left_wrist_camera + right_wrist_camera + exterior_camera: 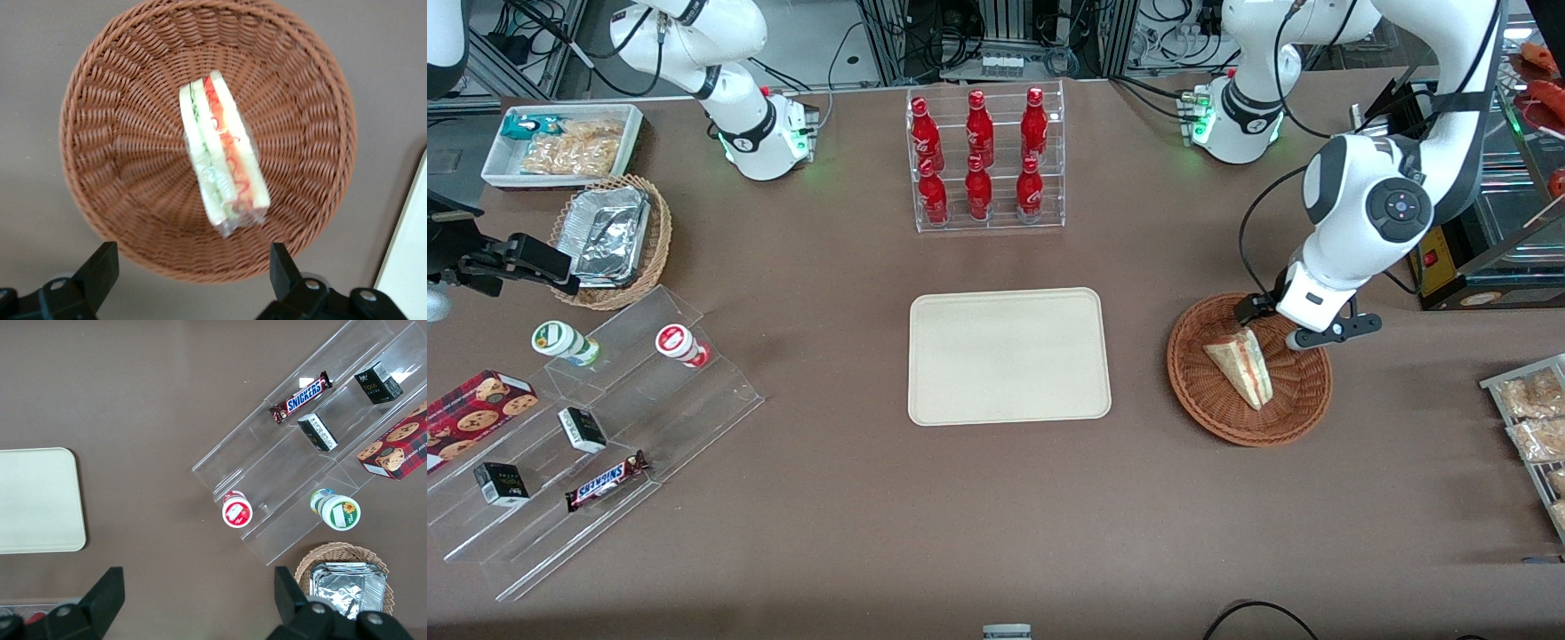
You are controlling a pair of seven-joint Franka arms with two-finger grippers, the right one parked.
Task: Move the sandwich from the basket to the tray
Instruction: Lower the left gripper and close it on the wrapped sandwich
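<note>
Hovering gripper [190,280] spread wide above sandwich [223,160] in basket [120,133].

Snacks and drinks ranged around the table

Six red bottles [980,158] are racked in a clear stand; a Snickers bar [607,481], a cookie box [476,405] and two cups [565,342] are set on clear steps [605,444], near a tan basket of foil trays [612,238].
</note>
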